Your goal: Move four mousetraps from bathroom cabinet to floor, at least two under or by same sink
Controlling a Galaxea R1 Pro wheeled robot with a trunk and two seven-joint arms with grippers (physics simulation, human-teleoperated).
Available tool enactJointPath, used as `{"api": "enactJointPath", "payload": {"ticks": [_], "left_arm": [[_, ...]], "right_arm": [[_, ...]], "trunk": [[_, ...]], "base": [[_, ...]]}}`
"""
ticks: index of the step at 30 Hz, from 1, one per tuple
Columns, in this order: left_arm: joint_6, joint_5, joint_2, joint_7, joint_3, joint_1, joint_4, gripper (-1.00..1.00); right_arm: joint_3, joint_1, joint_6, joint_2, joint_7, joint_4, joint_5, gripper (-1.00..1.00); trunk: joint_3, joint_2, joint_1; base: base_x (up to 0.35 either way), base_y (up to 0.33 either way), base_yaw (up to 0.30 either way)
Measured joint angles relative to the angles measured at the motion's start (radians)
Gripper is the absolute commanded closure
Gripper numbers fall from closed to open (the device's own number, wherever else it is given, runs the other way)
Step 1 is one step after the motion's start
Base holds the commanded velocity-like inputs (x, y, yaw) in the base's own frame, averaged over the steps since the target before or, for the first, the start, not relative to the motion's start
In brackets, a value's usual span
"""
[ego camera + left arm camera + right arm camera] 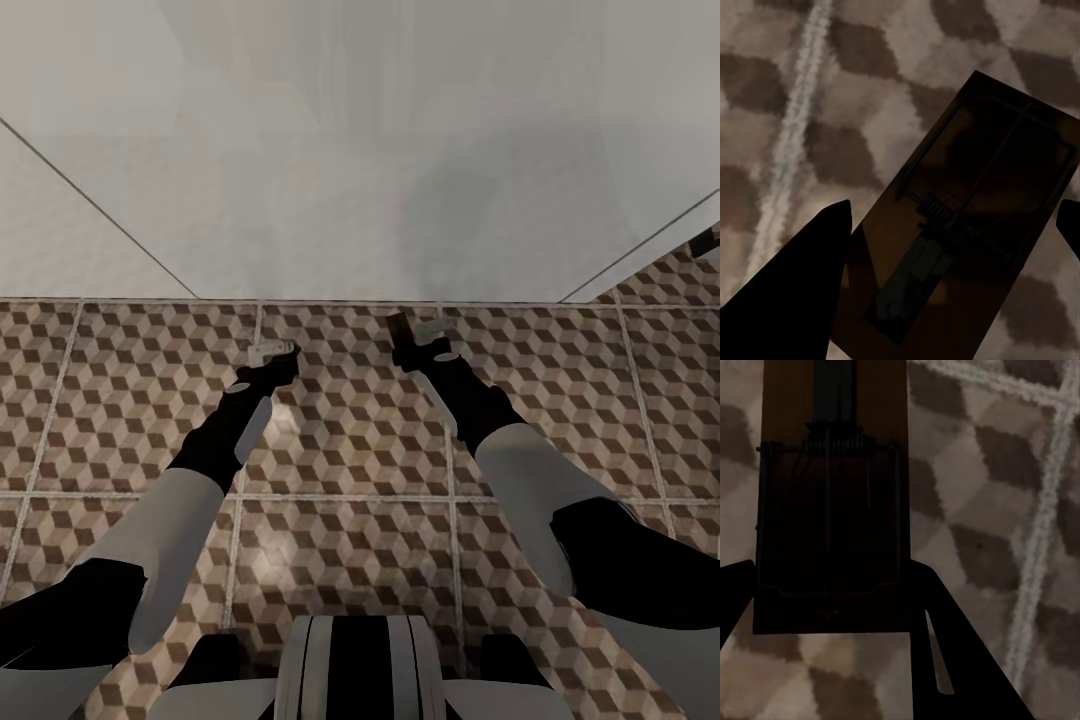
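Two arms: both reach forward and down over the bathroom floor [350,440], toward the foot of a white wall [360,150] on the far side.
Left gripper [272,352]: low above the tiles, left of centre in the head view; in the left wrist view its dark fingers [795,292] stand apart on either side of a trap, and whether they press on it cannot be told.
Left mousetrap [975,225]: a flat brown board with dark wire parts, lying tilted between the left fingers against the cube-pattern tiles; whether it rests on the floor or is held above it is unclear.
Right gripper [420,335]: close to the line where floor meets wall, right of centre in the head view, with a small brown piece showing at its tip.
Right mousetrap [832,510]: brown board with a coil spring and wire frame, sitting between the right fingers [960,660]; its near end lies between the two dark finger shapes, but actual contact is not clear.
Bathroom floor: square tiles with brown, beige and white cubes and pale grout lines; a grout line runs beside each trap in the wrist views.
Robot base [360,670]: white and black trunk at the near edge of the head view.
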Motion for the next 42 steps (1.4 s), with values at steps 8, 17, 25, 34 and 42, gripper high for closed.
{"api": "enactJointPath", "payload": {"ticks": [8,17,25,34,42], "left_arm": [[-0.008,0.0,0.001,-0.001,-0.002,0.0,-0.002,1.0],[-0.009,-0.001,-0.002,-0.003,-0.006,0.0,-0.002,1.0],[-0.008,-0.001,-0.005,-0.003,-0.013,0.0,-0.017,1.0],[-0.008,-0.001,-0.004,-0.003,-0.014,0.0,-0.018,1.0],[-0.008,-0.001,-0.003,-0.003,-0.014,0.0,-0.019,1.0]], "right_arm": [[0.001,0.0,-0.001,0.0,0.001,0.0,0.0,1.0],[0.0,0.0,0.0,-0.002,0.001,0.0,0.0,1.0],[0.003,0.0,-0.002,0.0,0.0,0.0,0.0,1.0],[0.004,0.0,0.0,0.003,-0.001,0.0,-0.001,1.0],[0.005,0.0,0.002,0.016,-0.002,-0.001,0.0,1.0]], "trunk": [[0.0,0.0,0.0],[0.0,0.0,0.0],[0.0,0.0,0.0],[0.0,0.0,0.0],[0.0,0.0,0.0]], "base": [[0.0,0.0,0.0],[0.0,0.0,0.0],[0.0,0.0,0.0],[0.0,0.0,0.0],[0.0,0.0,-0.169]]}}
